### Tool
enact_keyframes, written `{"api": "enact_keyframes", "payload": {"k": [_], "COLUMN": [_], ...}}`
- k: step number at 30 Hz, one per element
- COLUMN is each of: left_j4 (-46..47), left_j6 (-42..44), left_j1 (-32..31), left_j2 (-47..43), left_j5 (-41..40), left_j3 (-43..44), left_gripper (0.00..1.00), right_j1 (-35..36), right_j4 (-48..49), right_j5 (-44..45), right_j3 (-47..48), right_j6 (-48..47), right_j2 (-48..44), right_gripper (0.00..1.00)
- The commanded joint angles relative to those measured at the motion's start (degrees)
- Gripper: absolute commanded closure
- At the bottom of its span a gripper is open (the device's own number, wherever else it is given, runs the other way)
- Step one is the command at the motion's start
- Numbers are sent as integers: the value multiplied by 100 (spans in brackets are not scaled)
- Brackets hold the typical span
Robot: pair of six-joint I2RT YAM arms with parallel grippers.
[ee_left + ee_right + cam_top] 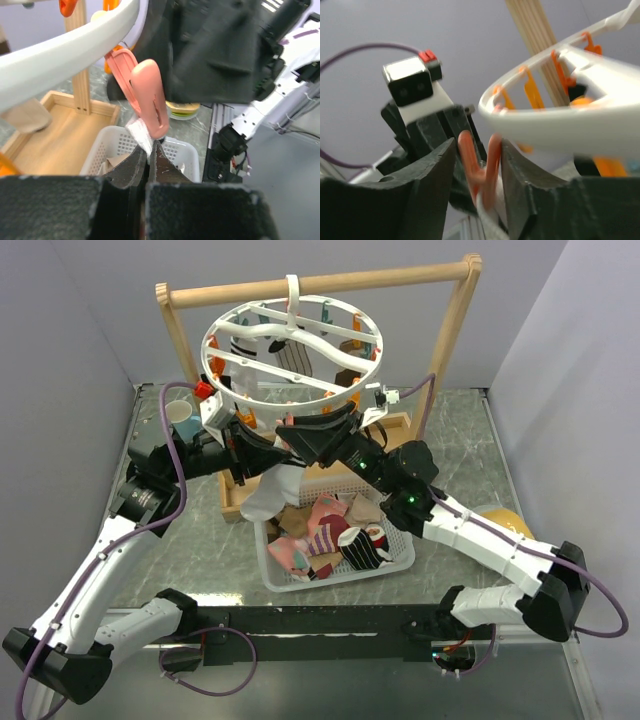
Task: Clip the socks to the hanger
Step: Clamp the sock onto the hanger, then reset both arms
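Note:
The hanger [214, 346], a round white ring with orange and teal pegs, hangs from the wooden frame. My left gripper [262, 454] is shut on the top edge of a white sock [270, 492] that dangles under the ring's front rim. In the left wrist view the sock's edge [140, 135] sits at the tip of a pink peg [150, 97], just above the closed jaws of that gripper [149, 151]. My right gripper [477, 150] stands open around this peg's two handles [485, 167]; one handle touches the right finger, the other is apart. More socks [330, 535] lie in the basket.
A white basket [392, 564] stands under the hanger. The wooden frame [320, 282] has a tray base [55, 117]. A striped sock [292, 352] hangs inside the ring. A cup [182, 418] is at the back left, a yellow object [505, 520] at the right.

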Motion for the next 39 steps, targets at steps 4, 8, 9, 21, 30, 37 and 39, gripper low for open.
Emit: {"api": "enact_keyframes", "payload": {"k": [4,8,9,21,30,37,39], "left_j4": [341,447,438,-1037,-2110,-2234,-2286], "left_j6": [-146,-305,-314,45,617,653,662], "left_j1": [85,111,129,173,173,199,234], "left_j2": [-167,-193,-185,-413,-747,-686,-660], "left_j5": [-215,-179,-179,-1417,-2192,-2429,-2421], "left_j3": [13,4,13,65,127,364,556], "left_gripper": [99,99,99,50,13,12,12], "right_j1": [142,142,142,230,265,309,309], "right_j4": [-1231,-1608,-1827,-5958,-6830,-7242,-7330], "right_j5": [-93,92,109,1462,2324,3113,3326], "right_j3": [13,92,110,752,321,400,374], "right_j6": [-572,-809,-940,-2453,-2594,-2515,-2435], "right_j2": [-556,-697,-740,-1382,-1760,-2155,-2383], "right_gripper": [20,0,0,0,0,0,0]}}
